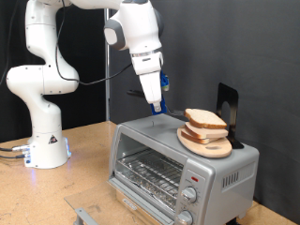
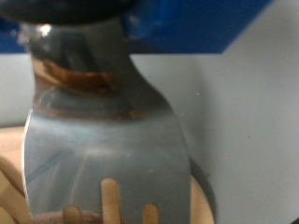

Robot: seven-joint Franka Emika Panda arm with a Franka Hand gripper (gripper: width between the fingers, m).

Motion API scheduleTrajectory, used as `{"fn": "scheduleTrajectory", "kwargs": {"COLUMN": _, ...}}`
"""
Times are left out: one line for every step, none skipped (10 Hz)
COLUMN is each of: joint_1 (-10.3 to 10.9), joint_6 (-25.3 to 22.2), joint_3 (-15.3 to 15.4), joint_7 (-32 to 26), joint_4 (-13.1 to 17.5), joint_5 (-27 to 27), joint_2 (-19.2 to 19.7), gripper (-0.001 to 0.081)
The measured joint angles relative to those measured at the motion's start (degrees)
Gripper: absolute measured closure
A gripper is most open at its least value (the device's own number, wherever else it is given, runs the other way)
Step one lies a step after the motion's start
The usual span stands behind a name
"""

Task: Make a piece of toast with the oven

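A small silver toaster oven (image 1: 183, 164) sits on a wooden table (image 1: 84, 169) at the exterior view's lower right, and serves here as the landmark. Nearest the camera is the oven's front: its glass door is folded down, a wire rack shows inside, and two round knobs are stacked at the front's right edge below a small red mark.

On the oven's flat top, toward its right end, rests a round wooden plate (image 1: 199, 145). Three bread slices lie stacked on that plate; the upper piece of toast (image 1: 204, 119) has a pale face and a tan-brown crust. Behind the plate, at the oven's back right corner, a dark upright object (image 1: 227, 105) stands.

Above the oven's top, just left of the plate, the gripper (image 1: 155, 101) points down, with blue parts near its tip. It appears to carry a metal spatula (image 2: 107, 149): the wrist view is filled by a broad, slotted steel blade with a rusty brown band at its neck. The fingers are clamped on the spatula.

Farthest back, left of the oven, the white robot arm's base (image 1: 42, 131) stands on the table against a black backdrop.
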Motion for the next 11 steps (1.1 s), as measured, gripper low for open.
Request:
{"fn": "scheduleTrajectory", "kwargs": {"joint_1": -0.32, "joint_6": 0.01, "joint_3": -0.01, "joint_7": 0.05, "joint_4": 0.09, "joint_5": -0.30, "joint_2": 0.06, "gripper": 0.0413}}
{"fn": "scheduleTrajectory", "kwargs": {"joint_1": -0.70, "joint_6": 0.10, "joint_3": -0.01, "joint_7": 0.19, "joint_4": 0.26, "joint_5": -0.70, "joint_2": 0.16, "gripper": 0.0413}}
{"fn": "scheduleTrajectory", "kwargs": {"joint_1": -1.14, "joint_6": 0.22, "joint_3": -0.01, "joint_7": 0.48, "joint_4": 0.56, "joint_5": -1.34, "joint_2": 0.32, "gripper": 0.0413}}
{"fn": "scheduleTrajectory", "kwargs": {"joint_1": -1.58, "joint_6": 0.34, "joint_3": 0.00, "joint_7": 0.81, "joint_4": 0.96, "joint_5": -2.25, "joint_2": 0.62, "gripper": 0.0413}}
{"fn": "scheduleTrajectory", "kwargs": {"joint_1": -2.00, "joint_6": 0.51, "joint_3": 0.02, "joint_7": 1.12, "joint_4": 1.30, "joint_5": -3.28, "joint_2": 1.00, "gripper": 0.0413}}
{"fn": "scheduleTrajectory", "kwargs": {"joint_1": -2.33, "joint_6": 0.66, "joint_3": 0.05, "joint_7": 1.50, "joint_4": 1.66, "joint_5": -4.23, "joint_2": 1.41, "gripper": 0.0413}}
{"fn": "scheduleTrajectory", "kwargs": {"joint_1": -2.55, "joint_6": 0.77, "joint_3": 0.06, "joint_7": 1.69, "joint_4": 2.11, "joint_5": -4.87, "joint_2": 2.02, "gripper": 0.0413}}
{"fn": "scheduleTrajectory", "kwargs": {"joint_1": -2.71, "joint_6": 0.78, "joint_3": 0.06, "joint_7": 1.75, "joint_4": 2.52, "joint_5": -5.41, "joint_2": 2.70, "gripper": 0.0413}}
{"fn": "scheduleTrajectory", "kwargs": {"joint_1": -2.83, "joint_6": 0.83, "joint_3": 0.06, "joint_7": 1.93, "joint_4": 2.88, "joint_5": -6.15, "joint_2": 3.29, "gripper": 0.0413}}
{"fn": "scheduleTrajectory", "kwargs": {"joint_1": -2.91, "joint_6": 1.01, "joint_3": 0.08, "joint_7": 2.53, "joint_4": 3.26, "joint_5": -7.19, "joint_2": 4.01, "gripper": 0.0413}}
{"fn": "scheduleTrajectory", "kwargs": {"joint_1": -2.99, "joint_6": 1.39, "joint_3": 0.15, "joint_7": 3.51, "joint_4": 3.70, "joint_5": -8.43, "joint_2": 4.71, "gripper": 0.0413}}
